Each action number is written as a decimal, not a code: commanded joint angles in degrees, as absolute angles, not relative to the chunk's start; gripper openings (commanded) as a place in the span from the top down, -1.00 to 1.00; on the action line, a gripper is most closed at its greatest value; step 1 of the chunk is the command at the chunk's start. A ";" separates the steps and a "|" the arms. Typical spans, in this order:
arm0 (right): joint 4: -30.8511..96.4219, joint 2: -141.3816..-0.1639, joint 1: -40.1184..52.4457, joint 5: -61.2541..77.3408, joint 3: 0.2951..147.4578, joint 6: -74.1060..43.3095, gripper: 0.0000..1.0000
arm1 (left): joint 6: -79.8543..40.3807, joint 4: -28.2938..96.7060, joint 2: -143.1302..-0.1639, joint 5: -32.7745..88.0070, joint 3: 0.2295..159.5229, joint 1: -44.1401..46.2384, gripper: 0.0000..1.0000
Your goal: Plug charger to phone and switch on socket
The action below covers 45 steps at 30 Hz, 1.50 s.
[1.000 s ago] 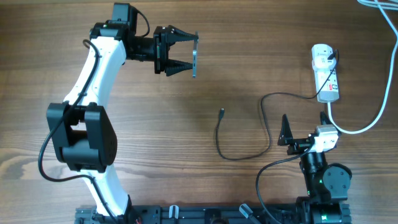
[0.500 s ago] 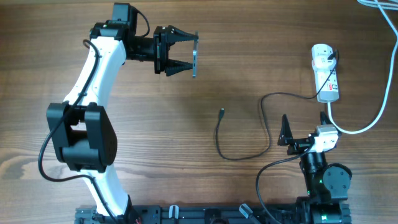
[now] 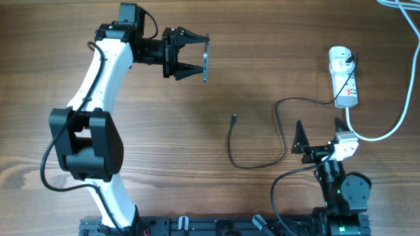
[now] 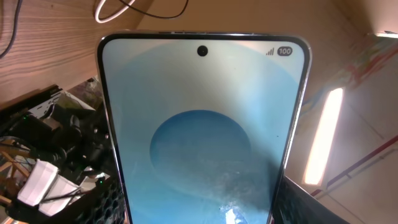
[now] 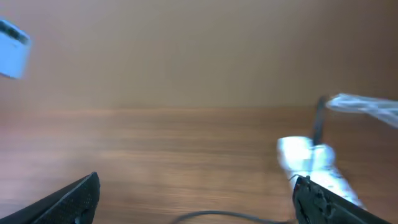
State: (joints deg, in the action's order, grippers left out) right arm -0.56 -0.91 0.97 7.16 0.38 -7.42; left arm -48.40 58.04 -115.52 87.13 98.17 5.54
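Left gripper (image 3: 199,57) clamped on the phone (image 4: 202,124); right gripper (image 3: 320,126) wide open, empty.
We find the charger (image 3: 252,165) lying loose mid-table, well apart from the phone, running toward the socket (image 3: 344,80) at right.

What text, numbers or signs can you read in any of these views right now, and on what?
"100": top right corner of the phone screen, next to the signal bars, left wrist view.
Red and dark marks on the socket: too small to read in the overhead view.
Right wrist view: blurred, nothing readable.
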 commanded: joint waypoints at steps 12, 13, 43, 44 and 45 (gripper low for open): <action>-24.62 -1.15 1.21 28.60 2.63 -54.74 -0.99 | -48.88 57.98 -113.36 90.37 98.35 5.30 -0.04; -24.40 -1.65 1.21 28.93 4.47 -52.75 -0.99 | -48.90 57.98 -113.36 90.37 98.35 5.30 -0.04; 16.58 -67.31 26.00 35.11 63.09 -30.30 -0.99 | -48.86 57.91 -113.36 90.17 98.32 5.52 -0.04; 22.61 -67.48 27.55 27.40 65.39 -28.45 -0.99 | -48.86 57.91 -113.36 90.17 98.32 5.52 -0.04; 28.01 -67.90 29.02 20.84 67.92 -26.92 -0.99 | -48.86 57.91 -113.36 90.17 98.35 5.52 -0.04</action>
State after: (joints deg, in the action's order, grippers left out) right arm 19.62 -67.24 25.76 47.13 61.36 -35.09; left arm -48.80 57.89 -115.52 87.55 98.15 5.56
